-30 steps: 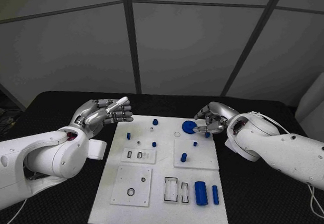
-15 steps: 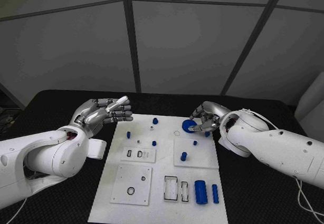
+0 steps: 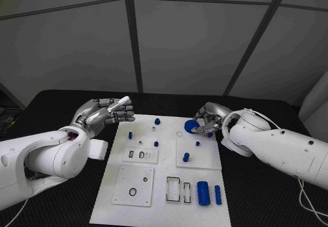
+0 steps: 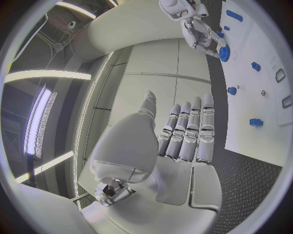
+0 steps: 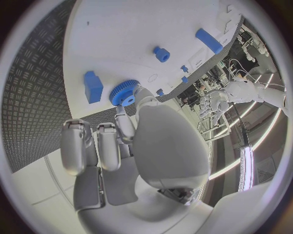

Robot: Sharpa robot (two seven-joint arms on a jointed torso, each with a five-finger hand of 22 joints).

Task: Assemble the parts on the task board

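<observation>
The white task board (image 3: 163,210) lies in the middle of the black table. My right hand (image 3: 210,118) is over the board's far right corner and has its fingertips around a blue gear (image 3: 192,126) lying on the board. In the right wrist view the gear (image 5: 124,92) sits between the fingertips, next to a blue block (image 5: 93,87). My left hand (image 3: 106,114) hovers off the board's far left corner with its fingers stretched out and nothing in it. The left wrist view shows that hand (image 4: 183,139) bare, and the right hand (image 4: 198,29) with the gear (image 4: 223,52) beyond it.
Several small blue pegs (image 3: 157,122) stand on the board's far half. Two blue cylinders (image 3: 202,192) lie at its near right, beside black-outlined slots (image 3: 177,191). A black ring (image 3: 132,194) lies on a near-left plate. A white object (image 3: 327,106) stands at the table's right rear.
My right hand has barely moved over the board's far corner, its fingertips still around the gear. The left hand has barely moved.
</observation>
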